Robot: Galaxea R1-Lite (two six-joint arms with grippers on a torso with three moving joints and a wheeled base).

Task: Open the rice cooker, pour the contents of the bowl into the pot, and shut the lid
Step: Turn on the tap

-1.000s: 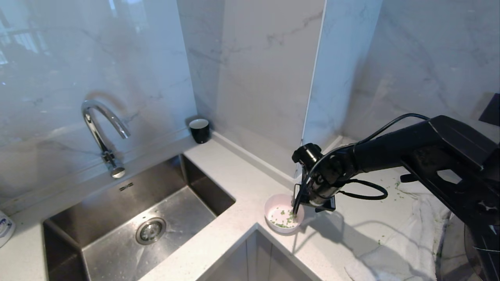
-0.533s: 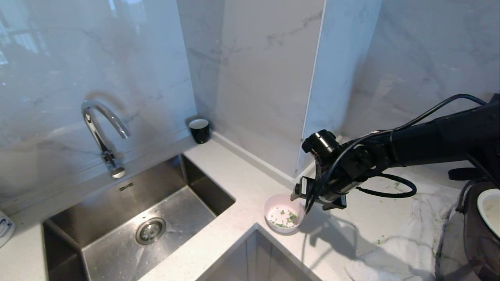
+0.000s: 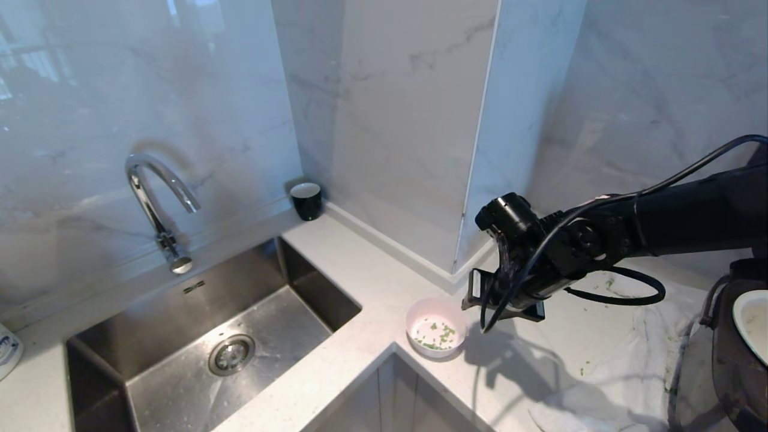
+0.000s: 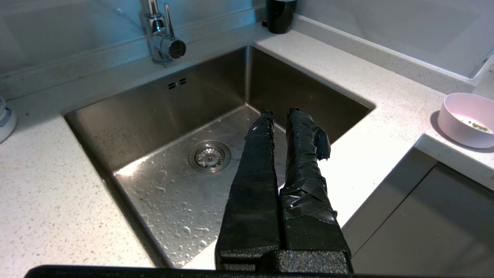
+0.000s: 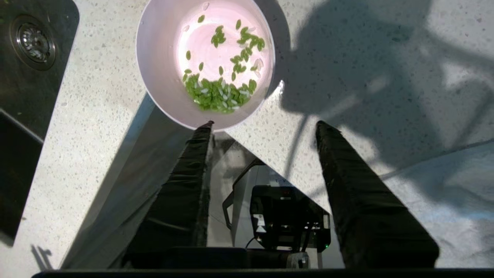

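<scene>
The pale pink bowl [image 3: 436, 328] sits on the white counter at its inner corner, with green contents [image 3: 441, 337] in it. My right gripper [image 3: 501, 312] hangs just right of the bowl and above it, open and empty. In the right wrist view the bowl [image 5: 158, 77] lies just past one fingertip of the right gripper [image 5: 265, 124], its contents [image 5: 218, 94] heaped at the near side. The dark rice cooker [image 3: 741, 360] shows at the far right with its cream pot [image 3: 753, 324] exposed; the lid is out of view. My left gripper [image 4: 281, 112] is parked shut over the sink's edge.
A steel sink [image 3: 240, 336] with a curved faucet [image 3: 156, 204] fills the left. A black cup [image 3: 306, 201] stands in the back corner. A white cloth [image 3: 618, 372] with stray green bits covers the counter before the cooker. A marble wall panel [image 3: 480, 150] juts out behind the bowl.
My right gripper has lifted off the bowl's rim and drawn back to the right. The bowl stays on the counter. The cooker's pot has come into sight behind the arm.
</scene>
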